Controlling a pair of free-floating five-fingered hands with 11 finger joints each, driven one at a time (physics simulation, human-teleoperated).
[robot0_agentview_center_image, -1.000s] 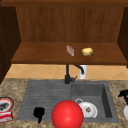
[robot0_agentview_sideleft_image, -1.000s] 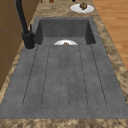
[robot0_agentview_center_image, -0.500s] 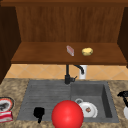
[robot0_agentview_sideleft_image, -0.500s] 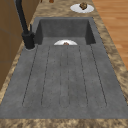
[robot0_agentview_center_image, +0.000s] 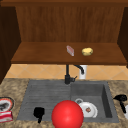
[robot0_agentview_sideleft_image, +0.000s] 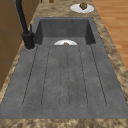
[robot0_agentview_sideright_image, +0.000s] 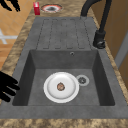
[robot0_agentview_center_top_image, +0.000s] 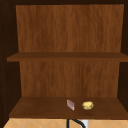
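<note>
A grey sink (robot0_agentview_center_image: 107, 100) is set in a speckled table under a wooden shelf (robot0_agentview_center_image: 45, 56). The left hand (robot0_agentview_center_image: 39, 113) hangs over the drainboard beside a red ball (robot0_agentview_center_image: 67, 114), its fingers impossible to make out. The right hand (robot0_agentview_center_image: 121, 98), fingers spread, hovers by the basin's right rim, near a white plate (robot0_agentview_center_image: 88, 109) in the basin.

White plate (robot0_agentview_sideright_image: 61, 87), flat in basin, brown morsel (robot0_agentview_sideright_image: 60, 86) centered

2 matte black human-like hands: left hand (robot0_agentview_center_image: 39, 113), right hand (robot0_agentview_center_image: 121, 98).

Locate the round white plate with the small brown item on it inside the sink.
The round white plate lies on the floor of the sink basin, around its middle in the front view, with the drain just beside it.
</note>
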